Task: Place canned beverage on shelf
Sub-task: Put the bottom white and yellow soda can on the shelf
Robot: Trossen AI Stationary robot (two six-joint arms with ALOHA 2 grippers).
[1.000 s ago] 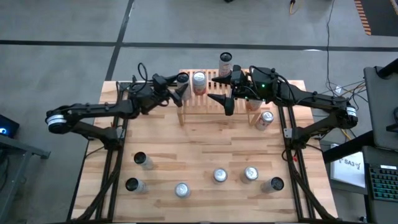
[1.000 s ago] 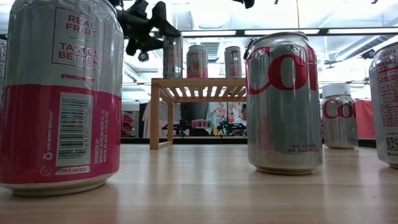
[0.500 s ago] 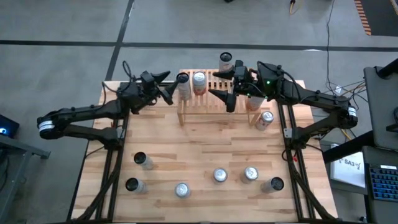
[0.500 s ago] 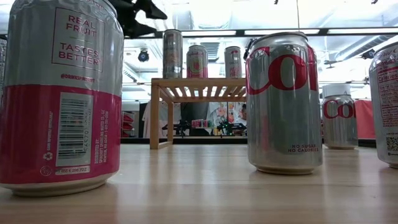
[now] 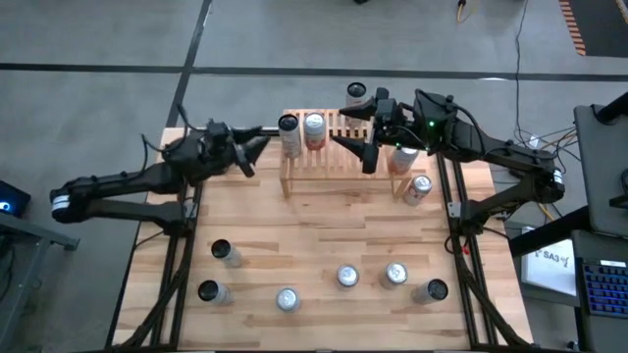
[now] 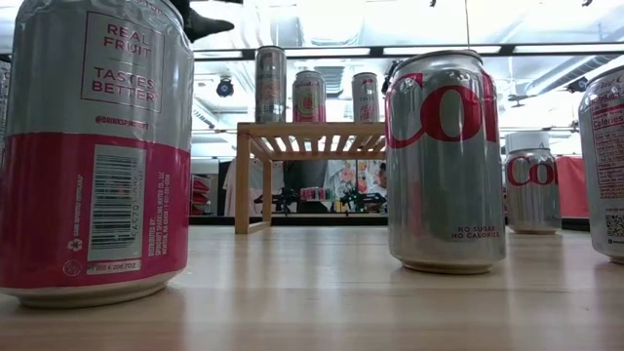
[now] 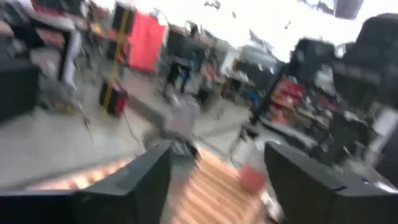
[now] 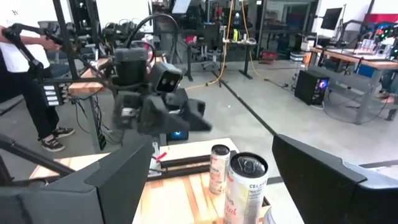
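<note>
The shelf (image 5: pixel 329 169) (image 6: pixel 312 131), a low rack of light wood, stands at the table's far middle. Four cans stand upright on its slatted top: a left can (image 5: pixel 287 126) (image 6: pixel 271 84), a middle can (image 5: pixel 314 126) (image 6: pixel 309 96), a far can (image 5: pixel 355 95) (image 6: pixel 366 97) and one at the right end. My left gripper (image 5: pixel 257 145) (image 7: pixel 217 180) hovers to the left of the shelf, open, pointing level toward it, with nothing between its fingers. My right gripper (image 5: pixel 351 154) (image 8: pixel 211 180) hangs open above the shelf's right half; two cans (image 8: pixel 244 186) show beyond its fingers.
Several loose cans stand on the table's near half (image 5: pixel 346 277) (image 6: pixel 444 161) (image 6: pixel 97 146). Another can (image 5: pixel 420 186) stands just right of the shelf. Bare tabletop lies between the shelf and the near cans. A person (image 8: pixel 25 81) stands in the room beyond the table.
My left gripper has drawn back from the shelf's left can toward the table's left edge and has risen; the can stays upright on the shelf. My right gripper has risen a little above the shelf.
</note>
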